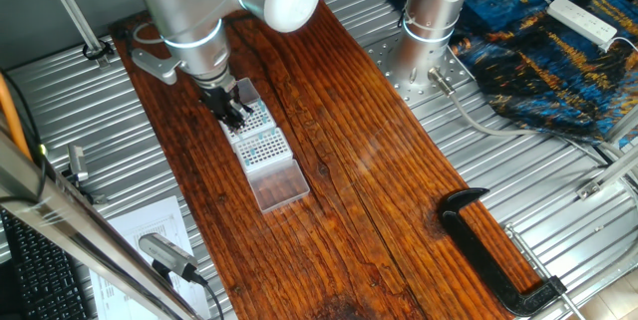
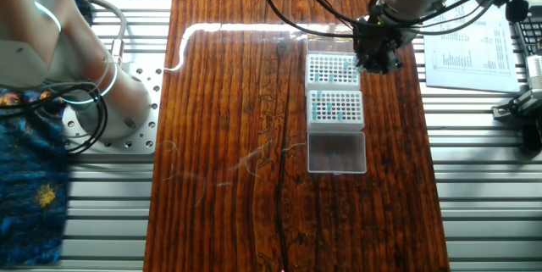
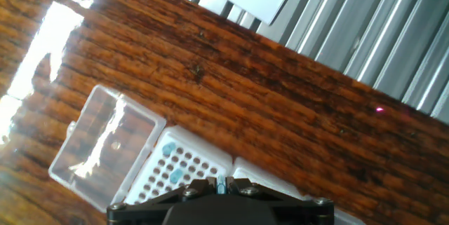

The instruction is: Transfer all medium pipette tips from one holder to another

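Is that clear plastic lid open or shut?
Open. The clear lid lies flat on the wood beside the middle holder, leaving its holes uncovered.

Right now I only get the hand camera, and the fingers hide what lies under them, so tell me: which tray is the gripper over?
Observer: The gripper hangs over the end tray, the one farthest from the clear box, on the side nearer the printed sheet.
Operator: Does that tray hold any blue tips?
Observer: Yes, a few blue tips show close to the gripper. Most of its holes look empty.
Operator: Is anything else lying on the board?
Observer: A black clamp lies at the other end of the board, well apart from the trays.
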`<control>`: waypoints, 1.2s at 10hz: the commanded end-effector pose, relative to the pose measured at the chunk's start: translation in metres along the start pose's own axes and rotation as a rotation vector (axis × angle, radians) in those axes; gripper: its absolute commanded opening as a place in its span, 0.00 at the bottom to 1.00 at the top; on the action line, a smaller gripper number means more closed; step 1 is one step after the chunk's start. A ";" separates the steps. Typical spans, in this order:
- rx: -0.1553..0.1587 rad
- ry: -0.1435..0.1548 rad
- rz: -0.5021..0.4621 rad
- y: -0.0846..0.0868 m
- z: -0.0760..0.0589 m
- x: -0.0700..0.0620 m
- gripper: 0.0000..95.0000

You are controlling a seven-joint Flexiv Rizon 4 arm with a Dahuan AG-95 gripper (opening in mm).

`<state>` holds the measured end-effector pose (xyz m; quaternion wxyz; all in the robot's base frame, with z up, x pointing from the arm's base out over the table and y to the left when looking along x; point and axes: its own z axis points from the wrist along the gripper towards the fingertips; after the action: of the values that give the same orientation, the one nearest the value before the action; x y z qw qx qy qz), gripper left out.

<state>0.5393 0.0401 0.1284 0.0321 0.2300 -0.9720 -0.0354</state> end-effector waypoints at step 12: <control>0.001 0.016 -0.010 0.004 0.002 0.008 0.00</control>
<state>0.5301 0.0400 0.1271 0.0389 0.2351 -0.9706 -0.0325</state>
